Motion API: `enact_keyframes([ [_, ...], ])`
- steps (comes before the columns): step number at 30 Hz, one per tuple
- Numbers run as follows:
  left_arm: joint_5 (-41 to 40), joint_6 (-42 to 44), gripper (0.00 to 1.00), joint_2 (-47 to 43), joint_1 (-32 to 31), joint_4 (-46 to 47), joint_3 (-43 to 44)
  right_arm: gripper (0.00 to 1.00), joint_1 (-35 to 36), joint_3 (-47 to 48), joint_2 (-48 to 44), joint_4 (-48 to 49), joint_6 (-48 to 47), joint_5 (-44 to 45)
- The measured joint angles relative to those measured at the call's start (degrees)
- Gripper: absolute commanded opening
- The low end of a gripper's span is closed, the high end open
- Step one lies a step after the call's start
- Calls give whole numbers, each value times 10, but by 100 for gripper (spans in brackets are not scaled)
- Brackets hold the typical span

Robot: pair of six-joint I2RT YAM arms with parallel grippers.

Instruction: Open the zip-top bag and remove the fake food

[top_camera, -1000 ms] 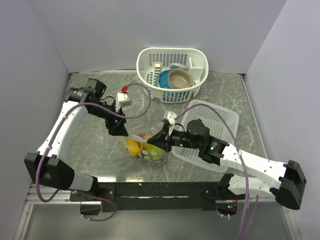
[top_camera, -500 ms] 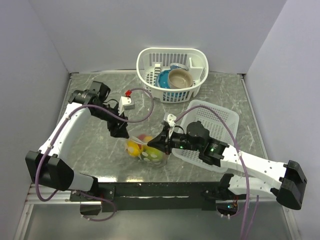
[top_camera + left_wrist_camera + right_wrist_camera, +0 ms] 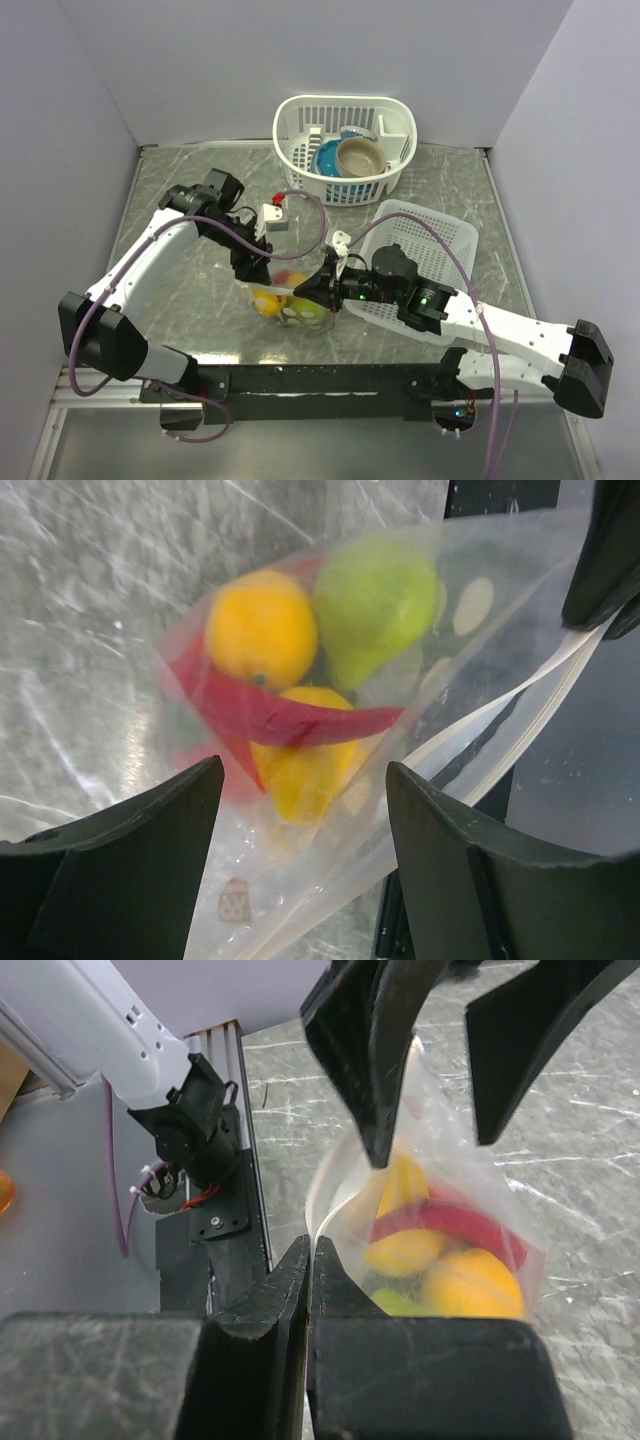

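Observation:
The zip-top bag [image 3: 285, 300] lies on the table near the front, holding the fake food: an orange fruit [image 3: 262, 628], a lime green one [image 3: 378, 600], a red chilli [image 3: 290, 715] and a yellow piece [image 3: 300, 770]. My right gripper [image 3: 318, 290] is shut on the bag's top edge at its right side; the wrist view shows the jaws [image 3: 312, 1248] pinching the plastic rim. My left gripper [image 3: 252, 270] is open, its jaws [image 3: 305, 780] straddling the bag's upper part from above. Its fingers [image 3: 375, 1060] show over the bag [image 3: 440, 1150] in the right wrist view.
A round white lattice basket [image 3: 300, 105] at the back holds a blue and a tan bowl. A rectangular white basket [image 3: 445, 235] sits at the right, partly under my right arm. The table's black front rail [image 3: 320, 378] is just in front of the bag.
My left arm has swung right and down toward the bag, so its open jaws now sit over the bag's top. The right gripper has kept its hold and barely moved.

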Motion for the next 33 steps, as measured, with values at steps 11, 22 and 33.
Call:
enact_keyframes([
  [11,-21,1,71,-19,-2,-9,-38,0,1,0,-4,-11,0,3],
  [22,-38,-27,76,-57,-3,52,-160,0,1,0,-12,-23,0,6],
  [33,-28,-72,1,-2,-14,118,-92,0,1,-10,-12,-14,11,10],
])
